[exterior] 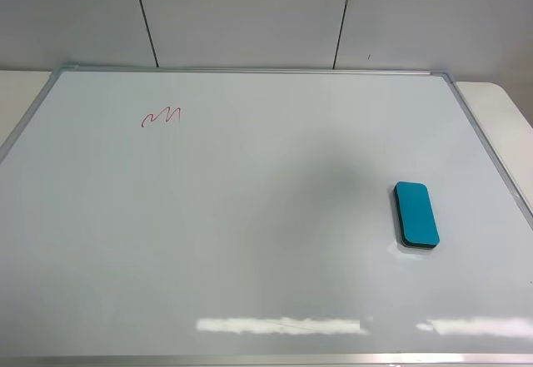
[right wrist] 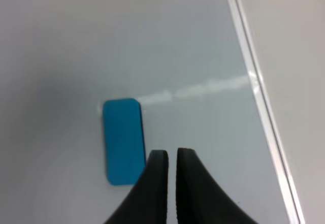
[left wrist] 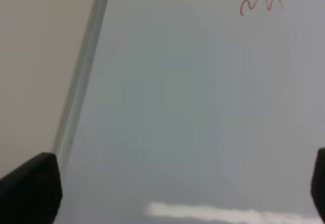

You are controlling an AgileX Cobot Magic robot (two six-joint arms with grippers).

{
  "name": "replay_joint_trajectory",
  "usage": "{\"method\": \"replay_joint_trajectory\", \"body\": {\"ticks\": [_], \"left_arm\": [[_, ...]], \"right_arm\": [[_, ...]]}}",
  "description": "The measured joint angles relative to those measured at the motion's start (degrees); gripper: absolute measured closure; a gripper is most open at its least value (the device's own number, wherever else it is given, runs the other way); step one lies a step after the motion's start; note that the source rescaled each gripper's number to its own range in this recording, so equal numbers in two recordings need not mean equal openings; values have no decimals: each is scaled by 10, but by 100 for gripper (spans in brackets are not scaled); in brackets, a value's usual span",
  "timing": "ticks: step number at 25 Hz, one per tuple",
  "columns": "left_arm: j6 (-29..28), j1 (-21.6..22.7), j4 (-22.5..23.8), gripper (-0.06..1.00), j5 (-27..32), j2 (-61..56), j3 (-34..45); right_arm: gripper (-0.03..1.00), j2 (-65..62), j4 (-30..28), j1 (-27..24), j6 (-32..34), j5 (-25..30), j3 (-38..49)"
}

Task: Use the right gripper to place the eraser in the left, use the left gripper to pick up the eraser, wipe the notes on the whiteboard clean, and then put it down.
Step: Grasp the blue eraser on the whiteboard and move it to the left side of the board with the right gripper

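The teal-blue eraser [exterior: 416, 214] lies flat on the whiteboard [exterior: 250, 217], towards its right side. Red zigzag notes [exterior: 161, 116] sit near the board's far left corner. Neither arm shows in the exterior high view. In the right wrist view my right gripper [right wrist: 171, 155] is shut with nothing in it, hanging above the board just beside the eraser [right wrist: 123, 140]. In the left wrist view my left gripper [left wrist: 183, 176] stands wide open above the board's left part, only its fingertips [left wrist: 35, 183] showing, with the notes [left wrist: 261, 3] ahead of it.
The board's silver frame [exterior: 487, 138] runs along its right edge, with pale table [exterior: 500, 105] beyond it. The left frame edge [left wrist: 84, 76] passes close to my left gripper. A panelled grey wall [exterior: 250, 13] stands behind the board.
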Motion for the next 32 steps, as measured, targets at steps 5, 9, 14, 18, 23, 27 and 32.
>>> {"method": "replay_joint_trajectory", "body": {"ticks": [5,9,14,18,23,27,32], "left_arm": [[0,0,0,-6,0,0,0],[0,0,0,-6,0,0,0],[0,0,0,-6,0,0,0],[0,0,0,-6,0,0,0],[0,0,0,-6,0,0,0],[0,0,0,-6,0,0,0],[0,0,0,-6,0,0,0]], "right_arm": [[97,62,50,0,-5,-43,0],[97,104,75,0,-6,-77,0],[97,130,75,0,-6,-137,54],[97,158,78,0,-6,-184,134],[97,185,84,0,-11,-234,199],[97,218,102,0,-29,-237,204],[97,259,140,0,-57,-248,204]]}}
